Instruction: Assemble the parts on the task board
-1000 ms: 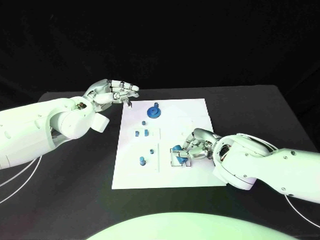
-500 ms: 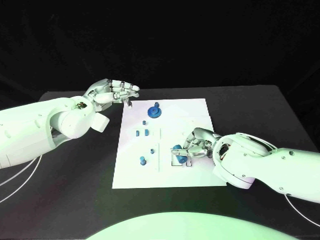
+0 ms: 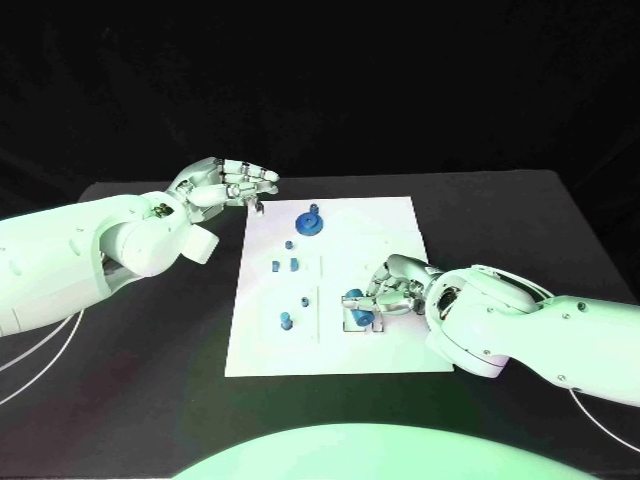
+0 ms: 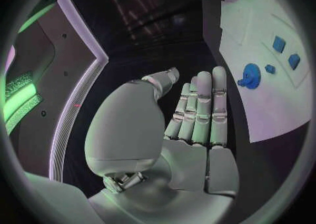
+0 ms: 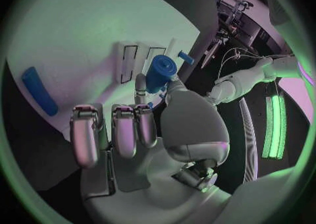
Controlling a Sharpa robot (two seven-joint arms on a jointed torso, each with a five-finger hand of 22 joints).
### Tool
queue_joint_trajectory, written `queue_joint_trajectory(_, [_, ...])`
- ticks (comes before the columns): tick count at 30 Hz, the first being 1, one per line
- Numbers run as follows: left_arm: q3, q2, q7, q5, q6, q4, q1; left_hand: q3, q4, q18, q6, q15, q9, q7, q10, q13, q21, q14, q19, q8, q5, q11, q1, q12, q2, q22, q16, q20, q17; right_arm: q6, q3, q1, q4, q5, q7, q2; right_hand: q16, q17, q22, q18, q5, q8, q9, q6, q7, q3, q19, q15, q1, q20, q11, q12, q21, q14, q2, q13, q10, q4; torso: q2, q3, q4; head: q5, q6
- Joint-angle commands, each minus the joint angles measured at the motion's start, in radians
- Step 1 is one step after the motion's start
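The white task board (image 3: 392,225) lies in the middle of the black table. A blue gear (image 3: 309,222) stands near its far end, and small blue parts (image 3: 281,266) sit down its left half. My right hand (image 3: 395,290) rests over the board's near right part. It pinches a round blue part (image 5: 160,71) between thumb and a finger, just above white slots (image 5: 135,60). My left hand (image 3: 227,185) hovers off the board's far left corner, holding nothing, and the gear (image 4: 250,75) lies beyond its fingertips.
A long blue piece (image 5: 39,97) lies at the board's edge by my right hand's fingers, and a small blue peg (image 5: 186,57) stands past the slots. Bare black table (image 3: 551,220) surrounds the board on both sides.
My right hand's fingers have shifted very slightly around the blue part. The left hand has stayed where it was.
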Motion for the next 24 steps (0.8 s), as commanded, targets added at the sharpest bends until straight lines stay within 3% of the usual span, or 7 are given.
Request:
queue_joint_trajectory(1, [0.001,0.000,0.004,0.006,0.015,0.003,0.000,0.000,0.008,0.014,-0.006,0.008,-0.001,0.007,-0.006,-0.001,-0.002,0.001,0.010,0.001,0.001,0.001,-0.009,0.003,0.004,-0.001,-0.004,0.000,0.001,-0.001,0.000,-0.001,0.001,-0.023,0.002,0.001,-0.004,0.165,0.243,-0.011,-0.007,0.002,0.000,-0.007,0.003,-0.008,0.090,-0.004,-0.012,-0.004,-0.002,-0.008,-0.005,0.088,0.001,0.208,0.066,0.002,0.000,0.0002,0.0001,-0.001,0.001])
queue_joint_trajectory(7, [0.001,0.000,0.004,0.006,0.014,0.003,0.000,-0.001,0.010,0.014,-0.007,0.008,-0.002,0.007,-0.007,-0.001,-0.003,0.001,0.011,0.001,0.001,0.001,-0.010,0.003,0.005,-0.002,-0.004,0.000,0.002,-0.011,0.000,-0.002,0.002,-0.039,0.002,0.000,-0.005,0.165,0.243,-0.011,-0.047,0.009,0.002,-0.010,0.003,-0.019,0.090,-0.004,-0.048,-0.004,-0.002,-0.010,-0.005,0.088,-0.014,0.208,0.065,0.004,0.000,0.0002,-0.0002,-0.001,0.001])
queue_joint_trajectory(13, [0.001,-0.001,0.004,0.006,0.014,0.003,0.000,-0.001,0.010,0.014,-0.007,0.008,-0.002,0.007,-0.007,-0.001,-0.003,0.001,0.011,0.001,0.001,0.001,-0.010,0.003,0.005,-0.002,-0.004,0.000,0.002,-0.016,0.000,-0.002,0.002,-0.047,0.003,-0.001,-0.006,0.163,0.243,-0.011,-0.053,0.013,0.004,-0.012,0.003,-0.026,0.090,-0.004,-0.080,-0.004,-0.002,-0.011,-0.007,0.087,-0.031,0.208,0.065,0.004,0.000,0.0000,0.0000,-0.001,0.002])
queue_joint_trajectory(24, [0.001,-0.002,0.003,0.006,0.012,0.003,0.000,-0.001,0.011,0.014,-0.007,0.008,-0.002,0.007,-0.008,-0.001,-0.004,0.001,0.011,0.001,0.001,0.001,-0.010,0.004,0.005,-0.003,-0.004,0.000,0.002,-0.027,0.000,-0.003,0.014,-0.059,0.030,-0.019,-0.006,0.164,0.243,-0.011,-0.047,0.014,0.004,-0.015,0.004,-0.023,0.090,-0.004,-0.080,-0.004,-0.002,-0.012,-0.006,0.087,-0.024,0.207,0.065,0.003,0.000,0.0004,0.0001,0.000,0.001])
